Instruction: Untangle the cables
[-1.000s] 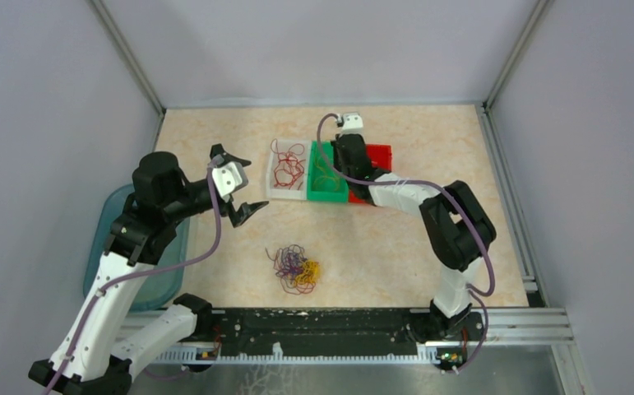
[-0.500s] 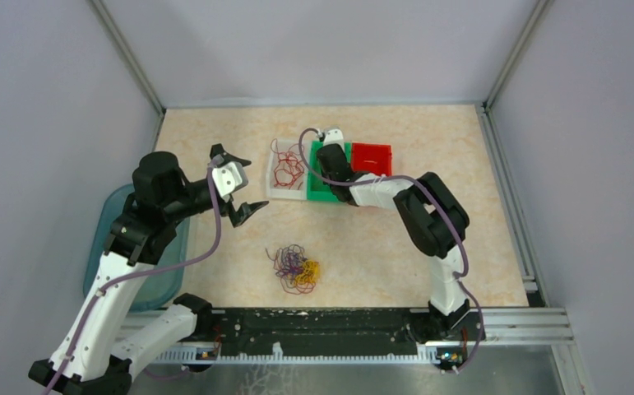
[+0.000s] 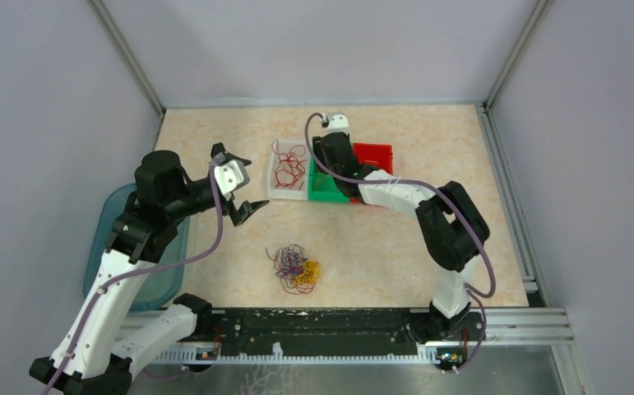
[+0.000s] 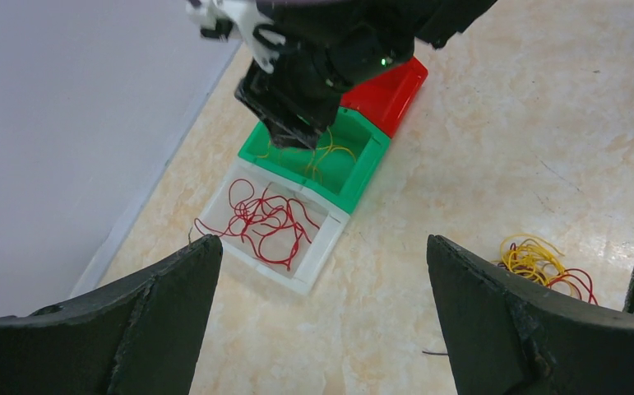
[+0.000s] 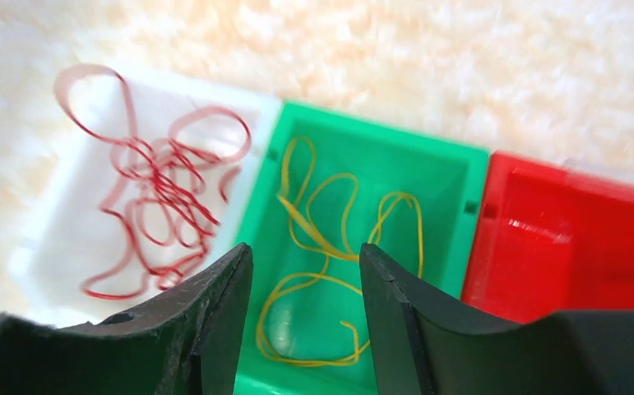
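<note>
From above, three bins are seen: white bin (image 3: 284, 195), green bin (image 3: 327, 197), red bin (image 3: 372, 156). One curly knot of cables (image 3: 297, 268) lies on the table (image 3: 379, 247).

Left wrist: red cables (image 4: 266, 220) are seen in the white bin; the left gripper (image 4: 323, 247) is spread wide, empty.

Right wrist: the right gripper (image 5: 305, 251), parted a little and empty, is held over a yellow cable (image 5: 307, 226) in the green bin.
</note>
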Tool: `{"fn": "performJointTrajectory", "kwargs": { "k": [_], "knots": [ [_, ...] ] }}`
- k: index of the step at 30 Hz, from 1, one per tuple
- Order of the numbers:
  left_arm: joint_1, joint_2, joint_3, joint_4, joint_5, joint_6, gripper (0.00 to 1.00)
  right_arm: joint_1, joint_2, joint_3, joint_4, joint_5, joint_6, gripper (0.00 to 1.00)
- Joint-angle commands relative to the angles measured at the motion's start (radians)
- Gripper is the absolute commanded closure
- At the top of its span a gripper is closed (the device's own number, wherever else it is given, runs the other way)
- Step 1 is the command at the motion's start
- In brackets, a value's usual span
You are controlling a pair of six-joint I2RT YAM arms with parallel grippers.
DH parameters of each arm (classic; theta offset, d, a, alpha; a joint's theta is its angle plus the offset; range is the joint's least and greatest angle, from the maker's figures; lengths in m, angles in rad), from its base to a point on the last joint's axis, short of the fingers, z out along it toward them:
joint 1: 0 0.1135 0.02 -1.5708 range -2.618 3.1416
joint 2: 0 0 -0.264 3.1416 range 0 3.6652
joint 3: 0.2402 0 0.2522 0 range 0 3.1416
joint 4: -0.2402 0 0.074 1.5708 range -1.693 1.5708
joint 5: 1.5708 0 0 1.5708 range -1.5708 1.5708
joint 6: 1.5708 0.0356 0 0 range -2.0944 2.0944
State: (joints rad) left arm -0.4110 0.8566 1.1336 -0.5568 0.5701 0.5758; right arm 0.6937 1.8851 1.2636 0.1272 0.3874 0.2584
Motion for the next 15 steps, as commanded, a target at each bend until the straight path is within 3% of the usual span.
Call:
{"fn": "performJointTrajectory", "kwargs": {
  "k": [1, 8, 15],
  "knots": [
    [-0.006, 0.006, -0.005, 0.021, -0.010, -0.015, 0.00, 0.009, -0.169, -0.007, 0.053, -0.019, 0.031, 0.48],
    [-0.006, 0.003, 0.001, 0.019, -0.014, -0.021, 0.00, 0.009, -0.220, -0.016, 0.022, -0.040, 0.037, 0.47],
    [-0.004, 0.008, -0.017, 0.017, -0.019, -0.031, 0.00, 0.009, -0.346, -0.185, 0.121, -0.162, 0.060, 0.49]
  ]
}}
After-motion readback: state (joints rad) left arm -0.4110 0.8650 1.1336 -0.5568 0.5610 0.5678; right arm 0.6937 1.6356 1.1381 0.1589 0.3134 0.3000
